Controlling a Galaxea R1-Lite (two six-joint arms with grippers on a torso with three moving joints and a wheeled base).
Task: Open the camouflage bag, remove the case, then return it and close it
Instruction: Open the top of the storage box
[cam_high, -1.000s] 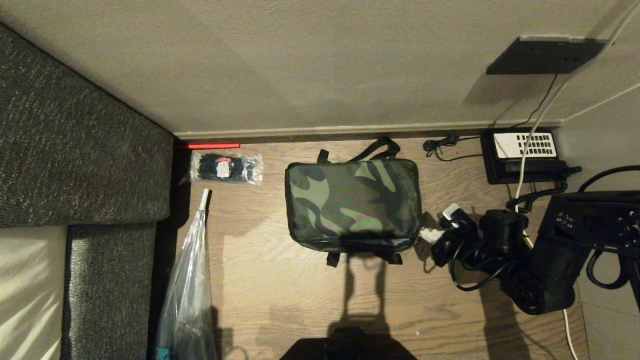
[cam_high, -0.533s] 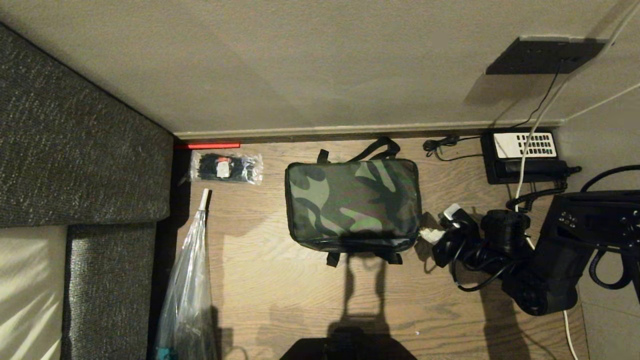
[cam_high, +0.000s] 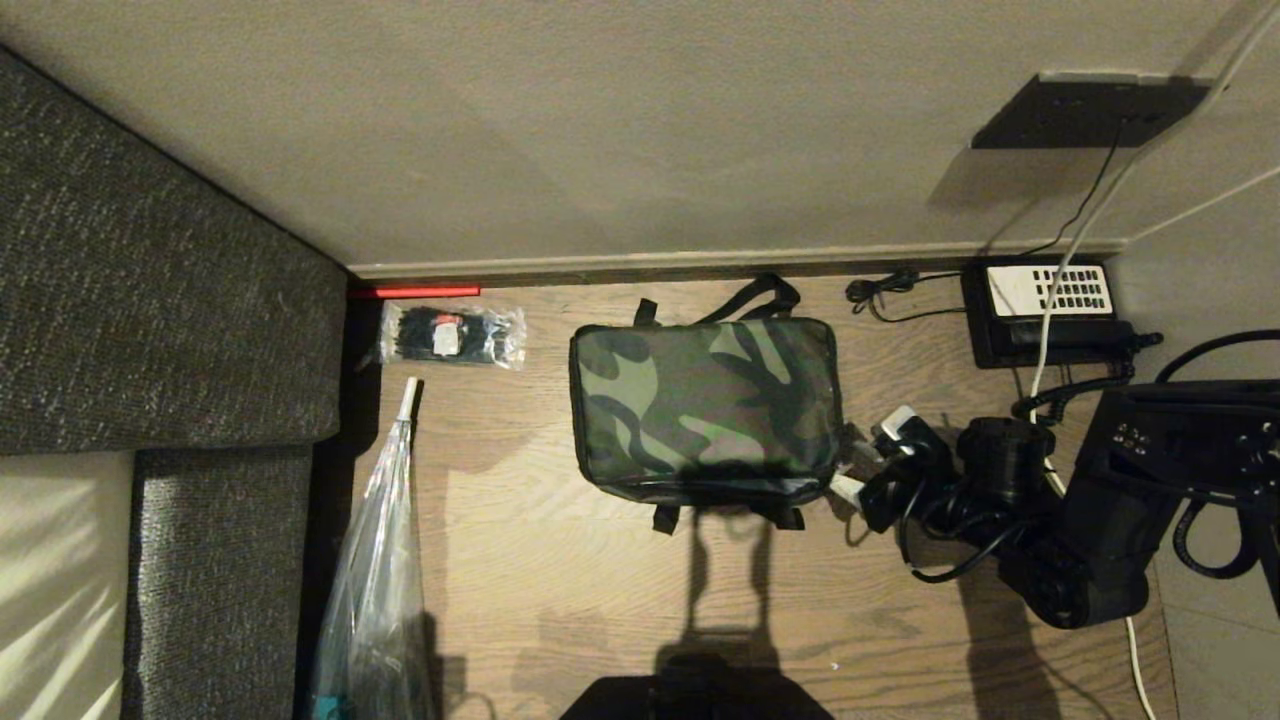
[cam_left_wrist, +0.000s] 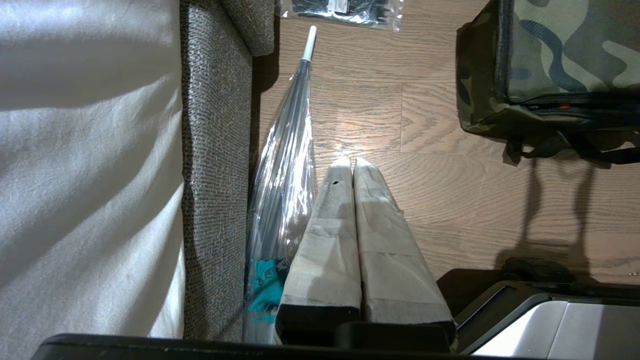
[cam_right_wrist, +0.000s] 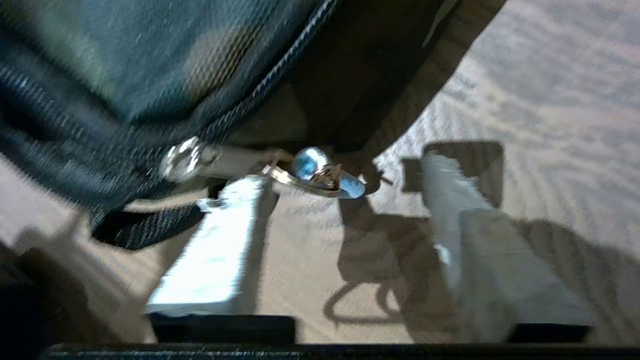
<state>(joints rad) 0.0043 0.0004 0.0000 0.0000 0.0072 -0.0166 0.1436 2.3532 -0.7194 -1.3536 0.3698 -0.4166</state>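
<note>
Head view – high, looking nearly straight down on the wooden floor (cam_high: 560, 580), the wall running along the floor's far edge and the grey sofa (cam_high: 150, 330) down its left edge. It takes in the whole camouflage bag (cam_high: 705, 410) mid-floor.

Left wrist view – lower, set behind the left gripper (cam_left_wrist: 350, 162), facing forward along the floor's left edge beside the sofa (cam_left_wrist: 215, 150). It shares with the head view the clear umbrella (cam_left_wrist: 285, 165), the near left corner of the bag (cam_left_wrist: 545, 55) and the small clear packet (cam_left_wrist: 345, 7).

Right wrist view – very near, close above the floor, looking past the right gripper (cam_right_wrist: 350, 180) at the bag's zipper pull (cam_right_wrist: 315, 172) on its right side; it shares only that corner.
</note>
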